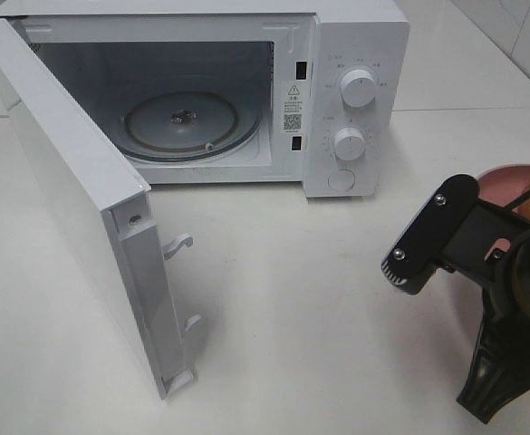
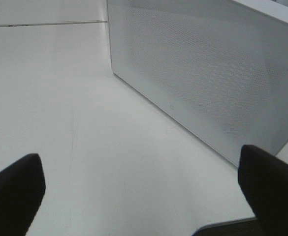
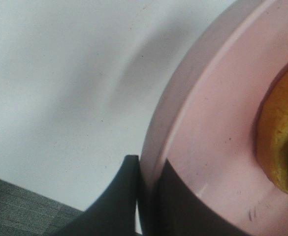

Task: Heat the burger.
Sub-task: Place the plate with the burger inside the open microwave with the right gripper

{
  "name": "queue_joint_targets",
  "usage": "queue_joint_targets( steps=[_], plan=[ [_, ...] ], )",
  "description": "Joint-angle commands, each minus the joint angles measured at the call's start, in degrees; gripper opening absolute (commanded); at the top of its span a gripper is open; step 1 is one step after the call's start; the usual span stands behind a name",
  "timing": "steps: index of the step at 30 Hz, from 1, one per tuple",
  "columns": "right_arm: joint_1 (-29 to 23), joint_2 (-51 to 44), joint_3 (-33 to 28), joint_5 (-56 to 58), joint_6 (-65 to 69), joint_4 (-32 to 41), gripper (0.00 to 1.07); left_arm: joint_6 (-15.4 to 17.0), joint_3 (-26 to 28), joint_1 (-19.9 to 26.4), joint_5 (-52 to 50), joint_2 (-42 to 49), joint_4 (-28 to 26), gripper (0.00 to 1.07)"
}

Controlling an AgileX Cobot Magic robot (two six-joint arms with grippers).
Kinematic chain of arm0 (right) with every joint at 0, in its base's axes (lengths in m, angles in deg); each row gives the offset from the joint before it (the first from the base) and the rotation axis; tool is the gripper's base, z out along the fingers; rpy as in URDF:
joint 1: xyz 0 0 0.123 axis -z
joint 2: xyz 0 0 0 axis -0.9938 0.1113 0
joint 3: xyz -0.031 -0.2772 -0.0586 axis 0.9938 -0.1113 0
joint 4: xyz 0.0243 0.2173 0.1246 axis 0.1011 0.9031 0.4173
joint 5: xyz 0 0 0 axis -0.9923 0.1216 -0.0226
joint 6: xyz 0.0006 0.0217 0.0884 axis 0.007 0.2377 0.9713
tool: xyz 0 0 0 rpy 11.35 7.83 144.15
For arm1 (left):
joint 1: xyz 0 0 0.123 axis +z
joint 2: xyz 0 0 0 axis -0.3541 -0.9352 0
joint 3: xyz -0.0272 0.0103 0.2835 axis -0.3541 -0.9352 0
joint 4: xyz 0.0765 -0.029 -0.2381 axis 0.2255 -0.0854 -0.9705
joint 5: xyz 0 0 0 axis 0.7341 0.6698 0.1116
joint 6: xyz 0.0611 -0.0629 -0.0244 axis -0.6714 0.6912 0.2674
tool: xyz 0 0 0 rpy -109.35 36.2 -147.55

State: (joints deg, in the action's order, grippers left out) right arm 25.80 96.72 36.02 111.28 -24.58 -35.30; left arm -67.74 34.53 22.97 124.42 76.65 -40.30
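Your right gripper [image 3: 146, 169]: two dark fingers closed together on the rim of one round pink plate [image 3: 217, 142], one finger on each side of the rim. One burger [image 3: 280, 142] sits on that plate, inboard of the rim; only its orange-yellow edge shows.

In the high view the plate is held up at 3 o'clock above the white table [image 1: 292, 299], well apart from the one white microwave oven [image 1: 355, 54] at 12 o'clock. Its one door [image 1: 65, 199] stands open toward 8 o'clock. Inside is one round glass turntable [image 1: 219, 118], and the panel carries two round white knobs [image 1: 359, 88].

Your left gripper [image 2: 144, 196]: two dark fingers spread wide, holding nothing, near the door's perforated face.
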Motion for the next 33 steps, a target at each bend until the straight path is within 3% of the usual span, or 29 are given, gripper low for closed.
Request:
queue_joint_targets(
  steps=[1,3,10,33],
  plan=[
    [-2.23,-0.57,-0.23,3.67,0.52,-3.04,0.0,0.0,-0.17,0.23,-0.86,0.97,-0.52,1.0],
    [-5.61,-0.57,-0.23,3.9,0.52,-3.09,0.0,0.0,-0.17,0.23,-0.86,0.97,-0.52,1.0],
    [-8.88,-0.57,-0.23,3.84,-1.6,-4.01,0.0,0.0,-0.17,0.23,-0.86,0.97,-0.52,1.0],
    [-9.05,-0.57,-0.23,-7.16,-22.06,-9.11,0.0,0.0,-0.17,0.23,-0.86,0.97,-0.52,1.0]
  ],
)
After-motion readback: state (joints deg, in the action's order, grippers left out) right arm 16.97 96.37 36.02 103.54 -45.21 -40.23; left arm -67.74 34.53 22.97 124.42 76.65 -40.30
